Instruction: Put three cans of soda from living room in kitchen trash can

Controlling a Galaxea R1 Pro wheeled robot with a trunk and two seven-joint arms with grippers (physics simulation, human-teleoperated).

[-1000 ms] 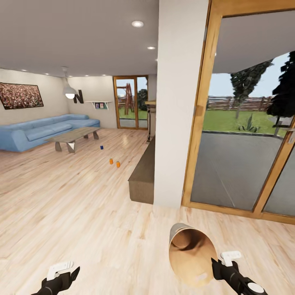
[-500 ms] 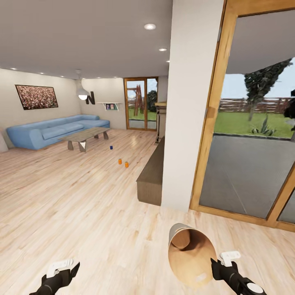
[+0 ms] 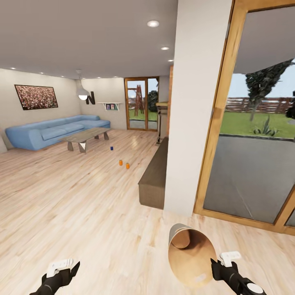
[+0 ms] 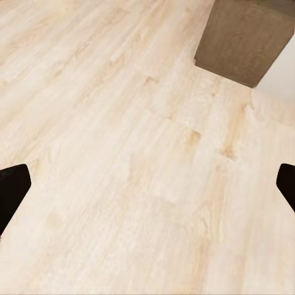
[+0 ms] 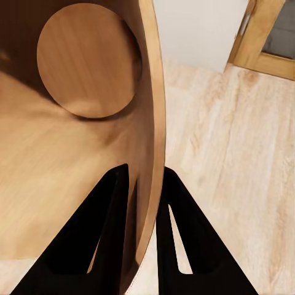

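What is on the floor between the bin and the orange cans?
Only bare wood floor between the bin and the orange cans, in the head view.

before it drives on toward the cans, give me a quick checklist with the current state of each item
1. Right hand clamped on the wall of the round copper-lined bin: ok, one finger inside, one outside.
2. Bin free of cans: ok, its inside shows bare.
3. Left hand free for picking: ok, open over bare wood floor.
4. Three cans in sight: ok, two orange cans and the blue can stand on the floor near the wooden coffee table.
5. Path to them: ok, open floor left of the low brown bench.
6. Grip firmness on the bin: cannot tell.
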